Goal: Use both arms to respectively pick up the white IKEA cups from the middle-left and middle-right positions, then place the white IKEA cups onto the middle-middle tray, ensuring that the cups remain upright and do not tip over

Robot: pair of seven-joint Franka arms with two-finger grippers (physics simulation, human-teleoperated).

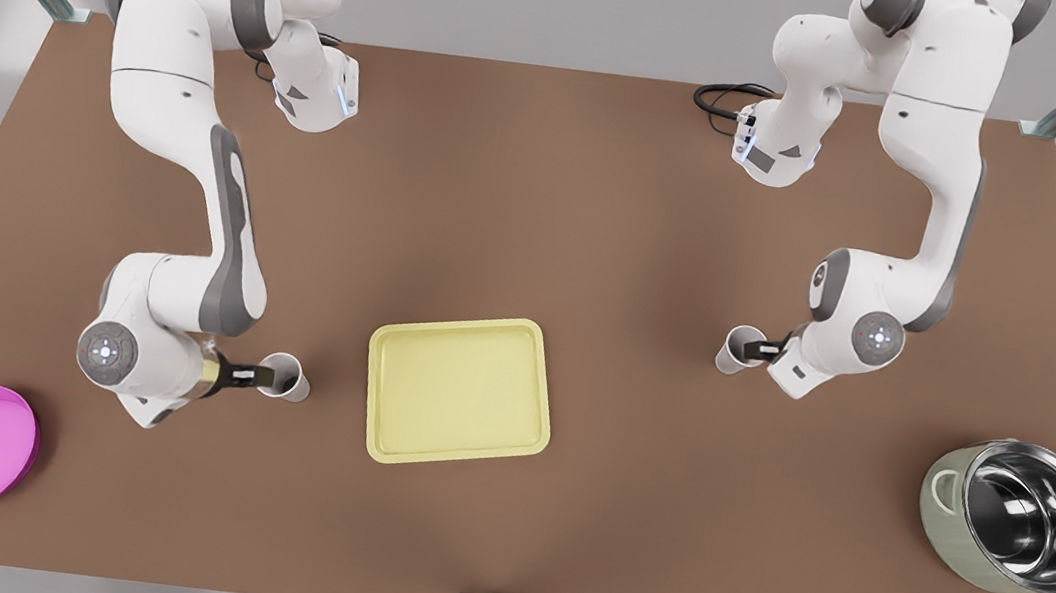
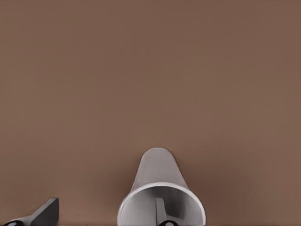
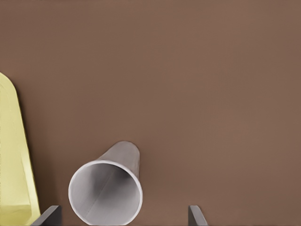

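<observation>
Tipping is the main hazard, since both white cups stand upright on the bench [image 1: 541, 187] and neither is gripped yet. The right gripper [image 1: 261, 375], at the front view's left, is set with its jaws open around the tray-side cup [image 1: 284, 377], which stands just beside the pale-yellow tray [image 1: 379, 440]. In the right wrist view this cup [image 3: 106, 193] is seen much nearer one jaw than the other, so on closing it is likely to be pushed sideways first and could be toppled or skidded away from the tray.

The left gripper [image 1: 763, 349], at the front view's right, is placed over the far cup [image 1: 741, 350], well apart from the tray. In the left wrist view one jaw is seen inside the cup [image 2: 160, 197] and the other well outside it, so the jaws are open across a single wall. A pinch on one thin wall is judged weak: the cup could be swung or dropped when lifted and carried. Both cups could also be knocked together if they are set down close on the tray.
</observation>
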